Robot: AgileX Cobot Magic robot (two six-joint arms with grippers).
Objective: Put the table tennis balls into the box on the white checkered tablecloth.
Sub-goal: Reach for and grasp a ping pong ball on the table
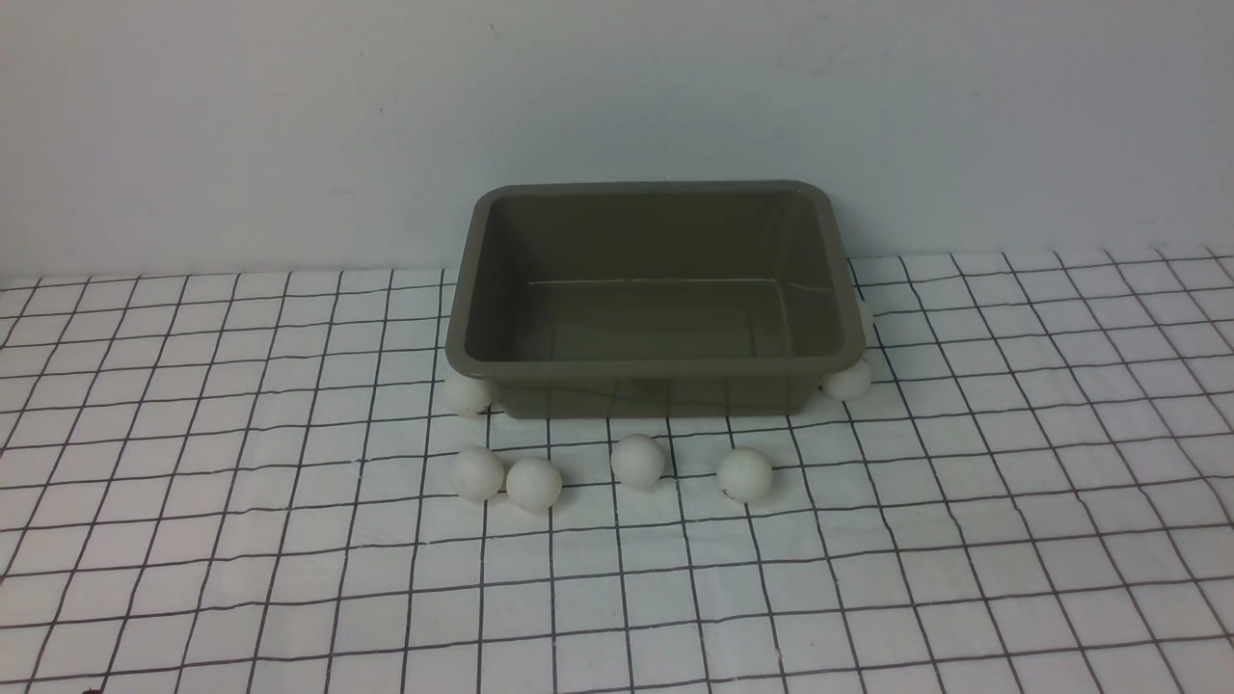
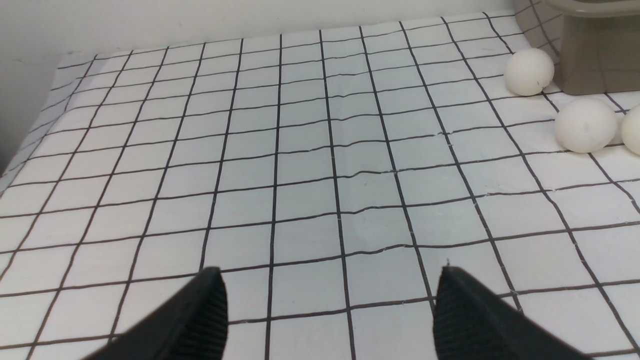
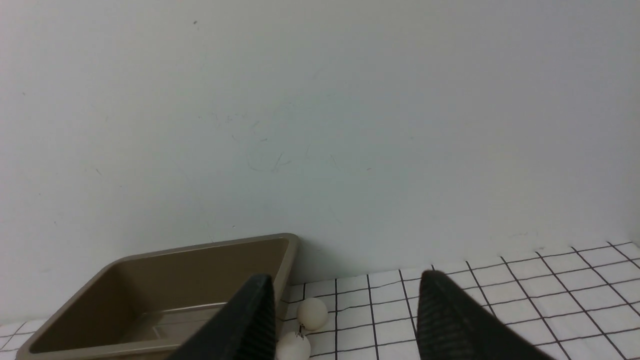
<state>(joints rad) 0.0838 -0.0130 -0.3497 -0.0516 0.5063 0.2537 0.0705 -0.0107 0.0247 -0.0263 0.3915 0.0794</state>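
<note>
The olive-grey box (image 1: 656, 371) stands empty at the back of the white checkered tablecloth (image 1: 193, 540). Several white table tennis balls lie on the cloth around it: one at its front left corner (image 1: 468, 393), a row in front (image 1: 479, 473) (image 1: 533, 483) (image 1: 637, 460) (image 1: 744, 474), and one at its right corner (image 1: 847, 379). No arm shows in the front view. My left gripper (image 2: 330, 272) is open over bare cloth, with balls (image 2: 529, 71) (image 2: 585, 125) and the box corner (image 2: 595, 55) well ahead of it. My right gripper (image 3: 347, 275) is open and holds nothing; the box (image 3: 200, 270) and two balls (image 3: 312, 313) (image 3: 292, 346) lie beyond it.
A plain pale wall (image 1: 617, 96) rises directly behind the box. The cloth's left edge (image 2: 30, 145) drops off in the left wrist view. Another ball (image 1: 865, 313) peeks out behind the box's right side.
</note>
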